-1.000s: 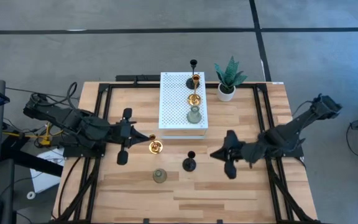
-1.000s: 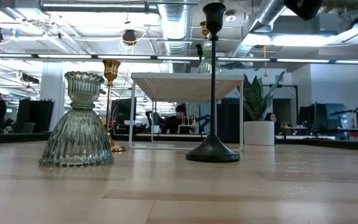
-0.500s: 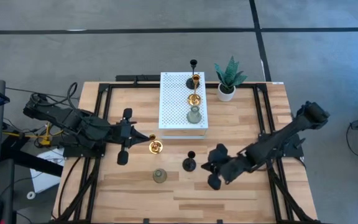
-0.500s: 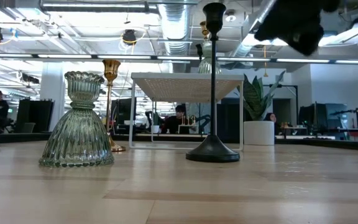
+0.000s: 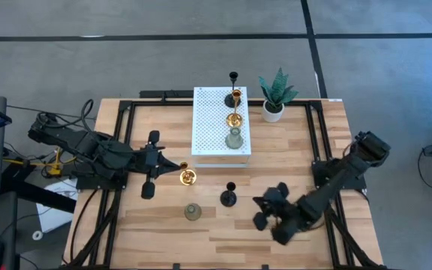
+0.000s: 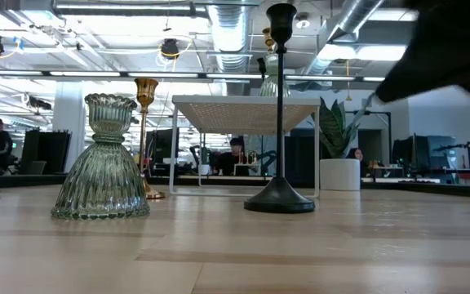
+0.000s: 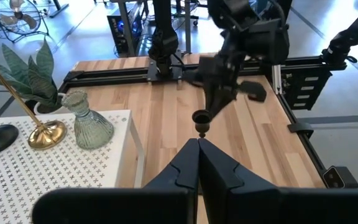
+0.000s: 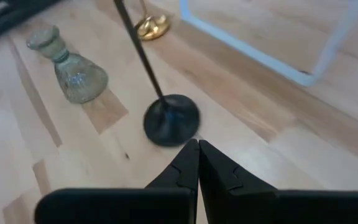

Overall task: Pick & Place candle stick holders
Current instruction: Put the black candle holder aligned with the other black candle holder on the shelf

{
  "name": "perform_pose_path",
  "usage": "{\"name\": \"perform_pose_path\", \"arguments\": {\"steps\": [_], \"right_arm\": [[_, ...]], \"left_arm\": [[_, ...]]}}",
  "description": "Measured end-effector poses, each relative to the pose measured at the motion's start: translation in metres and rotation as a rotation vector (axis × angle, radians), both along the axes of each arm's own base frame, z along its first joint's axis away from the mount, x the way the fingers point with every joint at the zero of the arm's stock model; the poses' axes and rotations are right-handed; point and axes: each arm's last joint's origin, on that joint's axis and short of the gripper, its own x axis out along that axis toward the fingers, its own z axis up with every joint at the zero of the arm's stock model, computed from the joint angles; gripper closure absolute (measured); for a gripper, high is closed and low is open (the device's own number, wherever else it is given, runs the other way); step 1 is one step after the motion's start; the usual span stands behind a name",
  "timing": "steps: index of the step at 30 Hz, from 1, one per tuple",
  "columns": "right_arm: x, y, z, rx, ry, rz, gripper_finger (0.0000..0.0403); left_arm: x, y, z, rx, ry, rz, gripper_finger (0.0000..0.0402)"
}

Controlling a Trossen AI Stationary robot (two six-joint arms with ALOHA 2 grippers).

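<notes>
Three candle stick holders stand on their round bases on the wooden table: a gold one (image 5: 188,177), a slim black one (image 5: 229,197) and a squat grey-green one (image 5: 193,212). Three more, black (image 5: 232,90), gold (image 5: 234,112) and grey-green (image 5: 234,138), stand on the white perforated stand (image 5: 208,124). My left gripper (image 5: 174,166) is shut and empty, just left of the gold holder on the table. My right gripper (image 5: 256,202) is shut and empty, to the right of the black holder's base (image 8: 171,119), its tips (image 8: 197,144) a little short of it.
A green potted plant in a white pot (image 5: 275,94) stands at the back, right of the white stand. Black frame rails run along the table's left and right sides. Bare wood lies along the near edge. The low view shows people in the room behind.
My right gripper has swung toward the table's near edge and a little left, coming down beside the black holder on the table, and the arm has turned with it. The holders have stayed where they were.
</notes>
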Motion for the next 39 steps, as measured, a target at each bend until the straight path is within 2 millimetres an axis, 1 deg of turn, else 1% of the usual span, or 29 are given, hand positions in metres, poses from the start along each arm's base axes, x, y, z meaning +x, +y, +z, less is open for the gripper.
{"name": "perform_pose_path", "arguments": {"steps": [2,4,6,9,11,15,18,21,24,28,32,34,39], "right_arm": [[-0.016,0.005,0.006,-0.021,-0.033,-0.009,0.0403],[-0.031,0.006,0.014,-0.042,-0.03,0.01,0.0403],[-0.04,0.005,0.025,-0.036,-0.041,0.035,0.0403],[-0.047,-0.002,0.042,-0.044,-0.072,0.064,0.0403],[-0.054,-0.012,0.046,-0.052,-0.08,0.07,0.0403],[-0.071,-0.032,0.038,-0.03,-0.119,0.071,0.0403],[-0.08,-0.04,0.027,0.011,-0.23,0.088,0.0403],[-0.086,-0.047,0.019,0.043,-0.318,0.161,0.0403],[-0.086,-0.055,0.014,0.054,-0.385,0.267,0.0403],[-0.076,-0.069,0.008,0.057,-0.436,0.463,0.0403],[-0.063,-0.081,-0.005,0.026,-0.361,0.622,0.0403],[-0.056,-0.085,-0.011,0.011,-0.315,0.656,0.0403],[-0.042,-0.097,-0.028,-0.001,-0.227,0.619,0.0403]], "left_arm": [[0.0,0.0,0.0,0.0,0.0,0.0,0.0394],[0.0,0.0,0.0,0.001,0.0,0.0,0.0394],[0.0,0.0,0.0,0.002,0.0,0.0,0.0394],[0.0,0.0,0.0,0.001,-0.001,0.0,0.0394],[0.0,0.0,0.0,0.0,-0.001,0.0,0.0394],[0.0,0.0,0.001,-0.002,-0.004,0.0,0.0394],[0.0,0.0,0.001,-0.004,-0.004,0.0,0.0394],[0.0,0.0,0.001,-0.019,-0.005,0.004,0.0394],[0.0,0.0,0.001,-0.032,-0.007,0.006,0.0394],[0.0,0.0,0.001,-0.034,-0.009,0.007,0.0394],[0.0,0.0,0.001,-0.031,-0.01,0.006,0.0394],[0.0,0.0,0.001,-0.031,-0.01,0.006,0.0394],[0.0,0.0,0.002,-0.032,-0.014,0.005,0.0394]]}}
